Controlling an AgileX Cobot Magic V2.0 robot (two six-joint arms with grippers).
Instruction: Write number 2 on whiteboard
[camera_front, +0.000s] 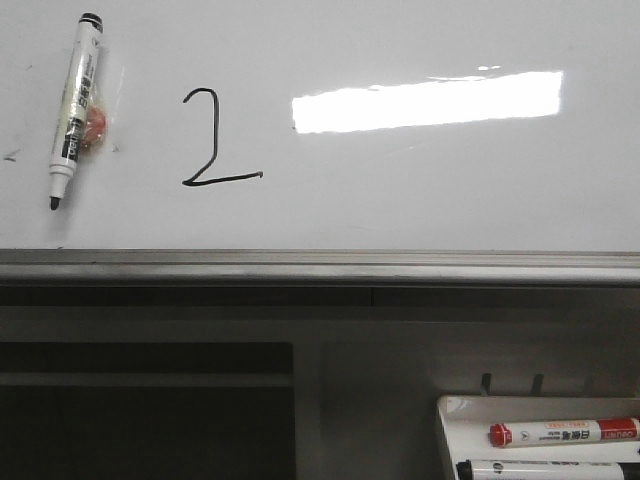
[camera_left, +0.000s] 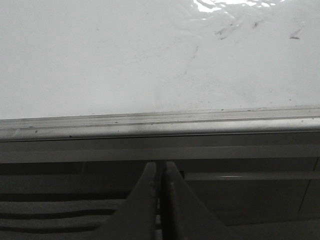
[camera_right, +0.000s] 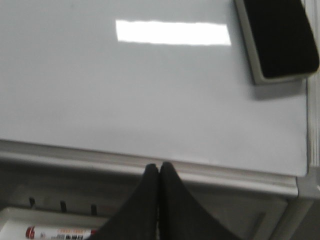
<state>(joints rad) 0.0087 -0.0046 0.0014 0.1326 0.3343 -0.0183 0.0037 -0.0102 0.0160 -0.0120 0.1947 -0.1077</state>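
A thin black number 2 (camera_front: 215, 138) is drawn on the whiteboard (camera_front: 400, 200), left of a bright rectangular reflection. A black-tipped marker (camera_front: 74, 107) lies uncapped on the board at far left, with a small red object beside it. Neither gripper shows in the front view. My left gripper (camera_left: 160, 166) is shut and empty, below the board's grey edge strip (camera_left: 160, 125). My right gripper (camera_right: 159, 167) is shut and empty, its tips at the board's edge strip (camera_right: 225, 175). The whiteboard also shows in the left wrist view (camera_left: 125, 60) and the right wrist view (camera_right: 125, 95).
A white marker tray (camera_front: 460, 410) at lower right holds a red-capped marker (camera_front: 565, 432) and a black one (camera_front: 545, 470); the red marker also shows in the right wrist view (camera_right: 60, 233). A black eraser (camera_right: 277, 37) lies on the board's right part.
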